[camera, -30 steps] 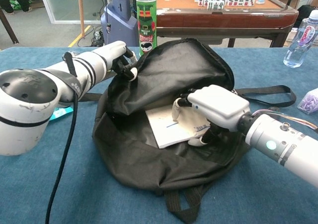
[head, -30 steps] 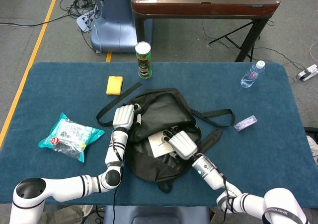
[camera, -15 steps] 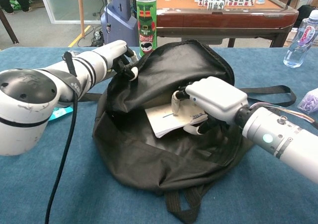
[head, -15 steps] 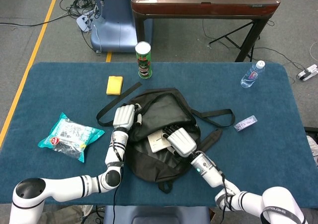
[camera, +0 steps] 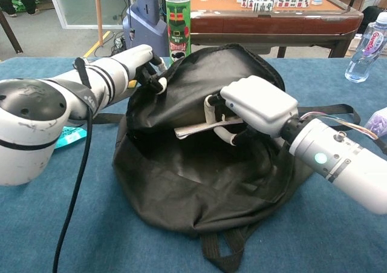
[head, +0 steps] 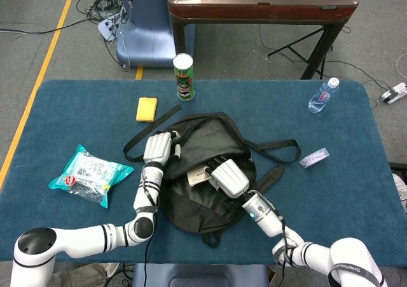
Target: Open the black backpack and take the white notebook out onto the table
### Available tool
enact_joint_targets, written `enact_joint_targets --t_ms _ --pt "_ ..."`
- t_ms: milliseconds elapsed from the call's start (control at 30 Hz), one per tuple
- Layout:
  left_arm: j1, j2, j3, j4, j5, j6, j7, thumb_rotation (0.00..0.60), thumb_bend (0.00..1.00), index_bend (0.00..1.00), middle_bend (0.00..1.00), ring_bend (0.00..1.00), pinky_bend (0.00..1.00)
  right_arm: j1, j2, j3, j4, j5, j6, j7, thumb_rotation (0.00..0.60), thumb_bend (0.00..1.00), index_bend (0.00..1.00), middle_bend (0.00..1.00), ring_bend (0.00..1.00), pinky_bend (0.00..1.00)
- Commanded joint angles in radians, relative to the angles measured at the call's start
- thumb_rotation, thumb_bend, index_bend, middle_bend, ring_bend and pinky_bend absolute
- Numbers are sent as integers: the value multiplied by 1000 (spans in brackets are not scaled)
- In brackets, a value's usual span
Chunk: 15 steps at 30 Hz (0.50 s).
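Head view first: blue-covered table [head: 63, 109] on a grey floor, cables trailing behind, a wooden game table [head: 261, 4] at the back. Scattered around: green chip can [head: 183, 77], yellow sponge [head: 147, 109], snack bag [head: 89, 174], water bottle [head: 322, 95], small purple packet [head: 314, 158]. Black backpack [head: 203, 172] lying flat mid-table, mouth gaping. Left hand [head: 159, 149] clamped on the upper flap at the bag's left edge, presumably to keep the opening wide. Right hand [head: 229, 177] down in the mouth, closed around the white notebook [head: 198, 174], only a pale corner peeking out.

Chest view, much clearer: same black backpack [camera: 199, 164] with the flap pulled up by the left hand [camera: 145, 64], fingers pinching fabric. Right hand [camera: 257, 106] wrapped round the white notebook [camera: 193, 129], fingers above and below, book seen nearly edge-on and lifted off the lining but not out of the bag yet. Probably angled that way to slip past the rim without snagging. Table landing not done yet.
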Motion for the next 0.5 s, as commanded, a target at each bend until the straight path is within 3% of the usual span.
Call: enact_joint_targets --t_ms 33,233,500 --pt "0 2 -1 -1 -2 0 1 600 593 553 611 505 160 -8 25 -1 -45 -14 36 9 600 545 721 561 443 467" --pt "-3 6 -2 -8 -6 2 7 600 593 553 611 505 160 -27 121 24 -214 -35 124 -21 600 566 765 598 471 482" --pt "-4 10 -1 -7 -14 3 13 600 593 553 611 505 160 -81 356 88 -543 2 186 -48 600 567 802 631 495 509"
